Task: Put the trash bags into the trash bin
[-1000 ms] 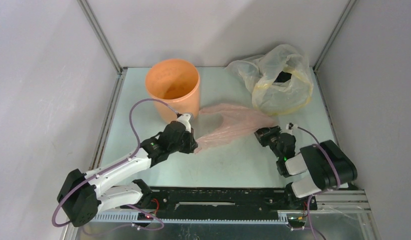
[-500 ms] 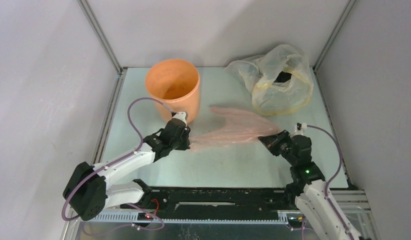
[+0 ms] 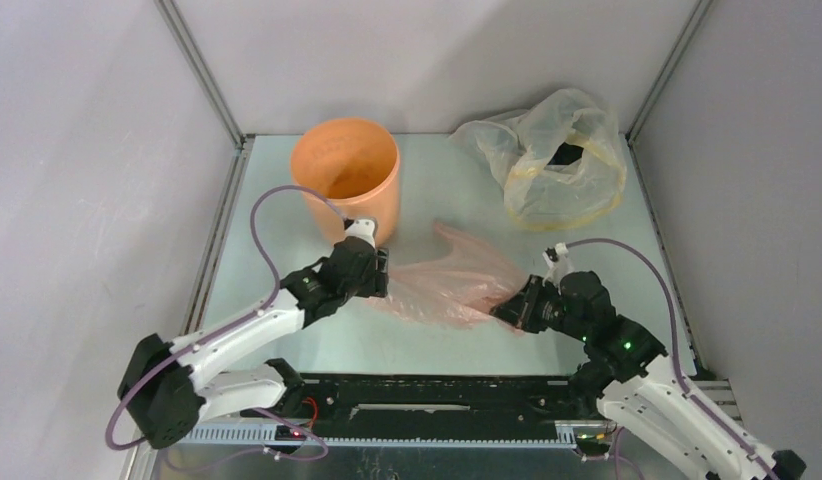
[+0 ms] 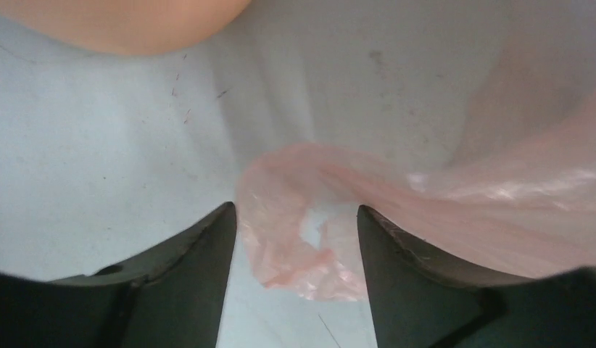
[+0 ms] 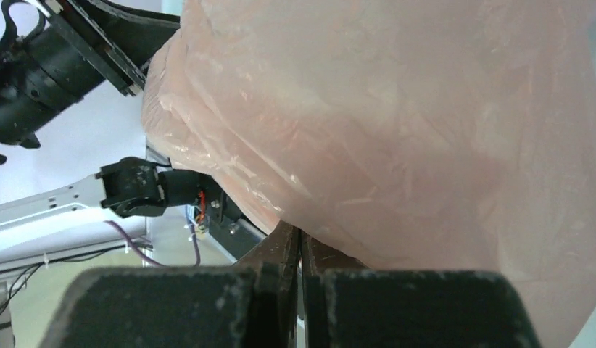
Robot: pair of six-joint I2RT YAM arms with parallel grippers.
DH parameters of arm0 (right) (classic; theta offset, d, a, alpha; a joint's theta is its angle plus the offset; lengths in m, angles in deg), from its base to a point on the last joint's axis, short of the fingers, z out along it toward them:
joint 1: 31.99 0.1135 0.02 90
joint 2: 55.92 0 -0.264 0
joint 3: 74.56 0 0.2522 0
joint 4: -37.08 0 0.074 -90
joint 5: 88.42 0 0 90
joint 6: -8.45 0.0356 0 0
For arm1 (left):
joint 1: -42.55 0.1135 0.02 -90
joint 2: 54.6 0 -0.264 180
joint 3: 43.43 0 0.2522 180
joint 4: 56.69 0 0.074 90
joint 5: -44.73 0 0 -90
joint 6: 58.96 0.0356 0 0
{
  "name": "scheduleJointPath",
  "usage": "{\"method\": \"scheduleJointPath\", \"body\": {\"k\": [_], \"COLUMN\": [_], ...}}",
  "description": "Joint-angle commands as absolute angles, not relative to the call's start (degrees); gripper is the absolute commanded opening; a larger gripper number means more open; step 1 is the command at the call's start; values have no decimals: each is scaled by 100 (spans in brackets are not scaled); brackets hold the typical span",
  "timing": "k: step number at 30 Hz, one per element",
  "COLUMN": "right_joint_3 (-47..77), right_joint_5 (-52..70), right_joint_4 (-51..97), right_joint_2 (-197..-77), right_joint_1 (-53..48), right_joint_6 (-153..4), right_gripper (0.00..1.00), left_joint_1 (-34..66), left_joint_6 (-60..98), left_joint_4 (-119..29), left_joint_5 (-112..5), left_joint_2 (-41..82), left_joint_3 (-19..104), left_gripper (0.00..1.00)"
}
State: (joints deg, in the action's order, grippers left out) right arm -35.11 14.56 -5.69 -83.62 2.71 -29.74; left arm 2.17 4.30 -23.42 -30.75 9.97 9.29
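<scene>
Your right gripper (image 3: 509,312) clamped the pale pink trash bag (image 3: 447,288). Your left gripper (image 4: 296,217) stood with jaws apart around its crumpled end, near the orange bin (image 3: 345,175).

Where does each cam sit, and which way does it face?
Top external: above, behind the bases, looking down on the table; both arms show.
Left wrist: looks down past the open left claw at the pink bag and orange bin.
Right wrist: looks along the shut right claw, pinching the bag; left arm beyond.
Both wrist views share the pink bag.
</scene>
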Motion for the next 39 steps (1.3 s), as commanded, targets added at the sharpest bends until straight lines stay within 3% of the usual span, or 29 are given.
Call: {"method": "scheduleJointPath", "body": {"k": [1, 5, 10, 16, 19, 33, 39], "right_joint_3": [-2812, -2428, -2138, -2005, -1977, -1976, -1976], "right_joint_5": [539, 179, -342, -721, -735, -255, -150], "right_joint_4": [-429, -334, -407, -528, -561, -514, -584], "right_joint_2": [-9012, -9559, -9882, -10015, -10092, -10182, -10147], "right_joint_1": [829, 1033, 1163, 1246, 1257, 1278, 1284], "right_joint_6": [-2966, -2705, -2322, -1675, -1395, -1083, -1099], "right_gripper": [0, 0, 0, 0, 0, 0, 0], "left_joint_1": [-663, -1322, -1753, -2124, -2591, -3825, -3911], "left_joint_6": [679, 582, 495, 1977, 2628, 5480, 6145], "left_joint_4": [-1669, -902, -382, -2386, -3391, -4845, -5327], "left_joint_5": [-1521, -493, 236, -2353, -3131, -1946, -1865], "left_joint_2": [190, -235, -825, -1678, -1790, 570, 1242], "left_joint_3": [1538, 1906, 2069, 1381, 993, 1220, 1425], "left_gripper": [73, 79, 80, 62, 59, 68, 62]}}
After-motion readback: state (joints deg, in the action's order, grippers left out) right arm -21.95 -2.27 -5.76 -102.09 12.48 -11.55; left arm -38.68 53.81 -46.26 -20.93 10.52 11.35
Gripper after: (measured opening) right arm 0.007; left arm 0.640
